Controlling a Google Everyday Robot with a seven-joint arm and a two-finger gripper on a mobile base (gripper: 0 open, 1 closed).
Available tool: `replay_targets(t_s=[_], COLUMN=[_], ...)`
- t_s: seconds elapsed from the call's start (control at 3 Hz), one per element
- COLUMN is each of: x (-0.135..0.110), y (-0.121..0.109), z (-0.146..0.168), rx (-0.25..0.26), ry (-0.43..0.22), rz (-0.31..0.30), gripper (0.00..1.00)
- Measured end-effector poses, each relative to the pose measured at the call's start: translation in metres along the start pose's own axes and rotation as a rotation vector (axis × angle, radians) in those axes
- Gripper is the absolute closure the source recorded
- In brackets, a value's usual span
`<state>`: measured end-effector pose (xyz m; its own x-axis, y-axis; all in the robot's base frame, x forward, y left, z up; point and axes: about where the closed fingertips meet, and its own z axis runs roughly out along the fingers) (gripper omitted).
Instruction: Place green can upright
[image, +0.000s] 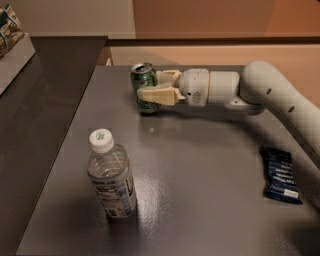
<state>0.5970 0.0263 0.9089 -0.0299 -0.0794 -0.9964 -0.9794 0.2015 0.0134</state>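
We are looking down on a grey table (200, 165) where the gripper (149, 85) is reaching in sideways near the far edge, at the end of a white arm (280, 95) that is coming in from the picture's right side. The gripper is opening its pale fingers (156, 95) around the green can (143, 79), one finger crossing the can's near side and the other sitting behind it. The can is standing upright between them, its silver opened top facing up. Its base is sitting at table level, though we cannot tell whether it is actually touching the surface. Well in front of the gripper, toward the camera and slightly to the picture's left, a clear water bottle (111, 180) with a white cap (101, 140) is standing upright on the table. Far back along the arm from the gripper and nearer the camera, a dark blue packet (281, 175) is lying flat. Beyond the gripper's fingertip side, a dark counter (50, 100) is running alongside the table.
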Motion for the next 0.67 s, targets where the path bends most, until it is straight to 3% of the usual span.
replay_targets(t_s=[0.33, 0.67], x=[0.0097, 0.0096], y=[-0.0025, -0.0025], z=[-0.0022, -0.0022], rx=[0.008, 0.008], ry=[0.003, 0.003], rz=[0.015, 0.015], gripper=[0.00, 0.00])
